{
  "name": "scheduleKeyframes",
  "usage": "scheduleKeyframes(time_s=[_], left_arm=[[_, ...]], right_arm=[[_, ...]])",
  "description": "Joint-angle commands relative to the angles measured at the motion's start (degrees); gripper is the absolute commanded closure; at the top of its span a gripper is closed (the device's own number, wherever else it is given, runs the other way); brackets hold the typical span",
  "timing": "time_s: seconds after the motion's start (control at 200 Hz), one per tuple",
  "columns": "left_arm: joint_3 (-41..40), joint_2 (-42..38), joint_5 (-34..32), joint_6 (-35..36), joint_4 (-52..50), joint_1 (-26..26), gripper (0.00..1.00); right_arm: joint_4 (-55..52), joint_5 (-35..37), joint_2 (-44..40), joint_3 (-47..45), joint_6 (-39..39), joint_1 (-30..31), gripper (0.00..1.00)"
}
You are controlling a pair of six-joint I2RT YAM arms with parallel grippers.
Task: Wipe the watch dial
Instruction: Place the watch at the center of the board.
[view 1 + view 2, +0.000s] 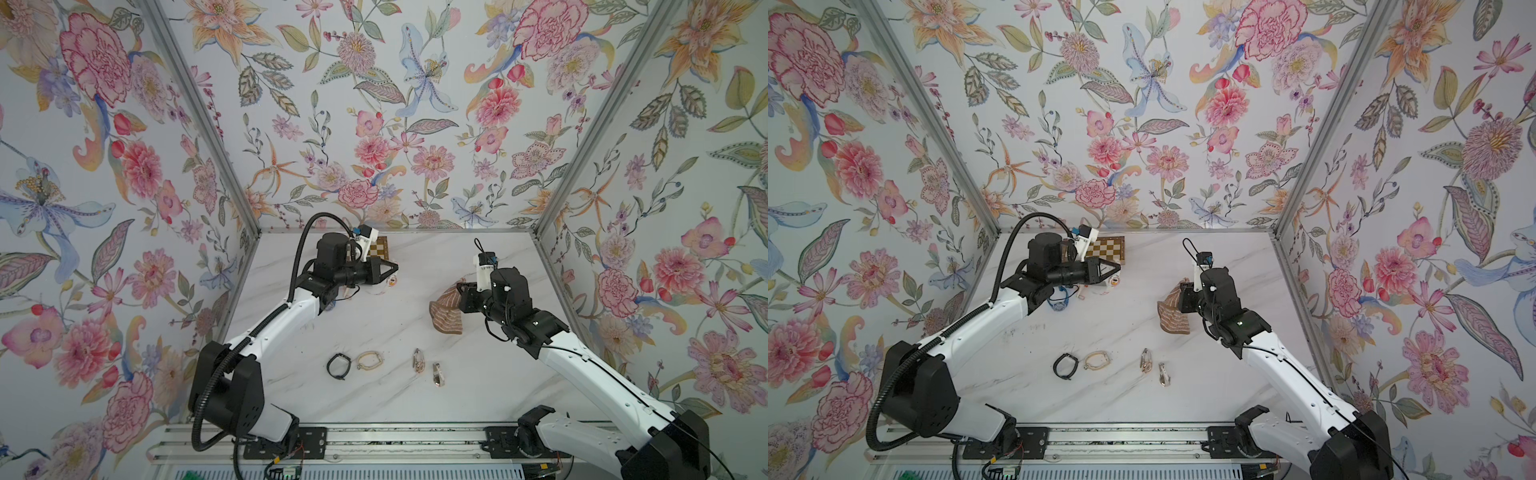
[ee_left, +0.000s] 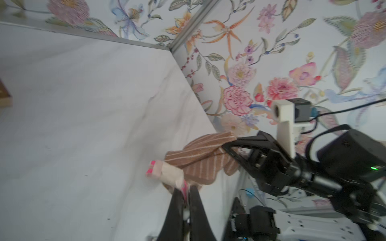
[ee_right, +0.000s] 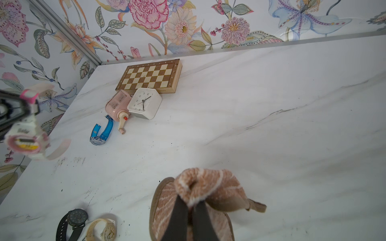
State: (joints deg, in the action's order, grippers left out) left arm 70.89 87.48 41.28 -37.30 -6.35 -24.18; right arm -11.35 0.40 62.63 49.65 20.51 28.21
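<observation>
White marble tabletop (image 1: 395,324) inside flowered walls (image 1: 415,124). Nearest us we see a black round wristwatch (image 1: 338,365) just beside a beige wristwatch (image 1: 370,360). Farther in, the right gripper (image 3: 191,203) is clamped on a brown striped cloth (image 3: 208,183) that hangs from it. Well apart from the cloth, the left gripper (image 2: 185,188) pinches the strap of a white-and-pink digital watch (image 3: 25,141), held in the air. At the back lies a wooden chessboard (image 3: 149,76).

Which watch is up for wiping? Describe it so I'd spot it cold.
Find the chessboard at the back of the table; the left tool sits just in front of it. The watch pinched in it is white and pink with a digital face; the blue watch, black watch and beige watch lie untouched.
</observation>
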Motion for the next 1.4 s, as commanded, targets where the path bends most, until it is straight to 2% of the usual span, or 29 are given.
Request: scheduleKeyframes(time_s=[0.0,0.27,0.46,0.976,1.216,1.396], left_arm=[[5.2,4.8,-15.6,17.8,-24.8,-0.5,1.00],[5.7,13.2,-22.8,22.7,-27.7,-0.5,1.00],[4.8,18.0,-25.1,24.6,-24.2,0.2,1.00],[26.0,35.7,-23.4,27.5,-27.6,-1.6,1.00],[34.2,42.0,-22.7,27.4,-29.4,-2.7,1.00],[37.3,44.8,-21.9,27.6,-30.1,-2.8,0.98]], right_arm=[[0.1,-2.5,-1.5,-0.6,-1.1,-0.6,1.00],[-0.2,-4.7,-1.2,-0.9,-0.9,-0.7,1.00],[0.4,-6.0,-1.2,-2.0,-0.6,-0.6,1.00],[0.1,-6.7,-1.0,-1.7,0.0,-0.5,1.00],[-0.1,-6.4,-0.9,-1.7,-0.1,-0.6,1.00],[-0.5,-6.0,-1.5,-1.7,-0.2,-0.6,1.00]])
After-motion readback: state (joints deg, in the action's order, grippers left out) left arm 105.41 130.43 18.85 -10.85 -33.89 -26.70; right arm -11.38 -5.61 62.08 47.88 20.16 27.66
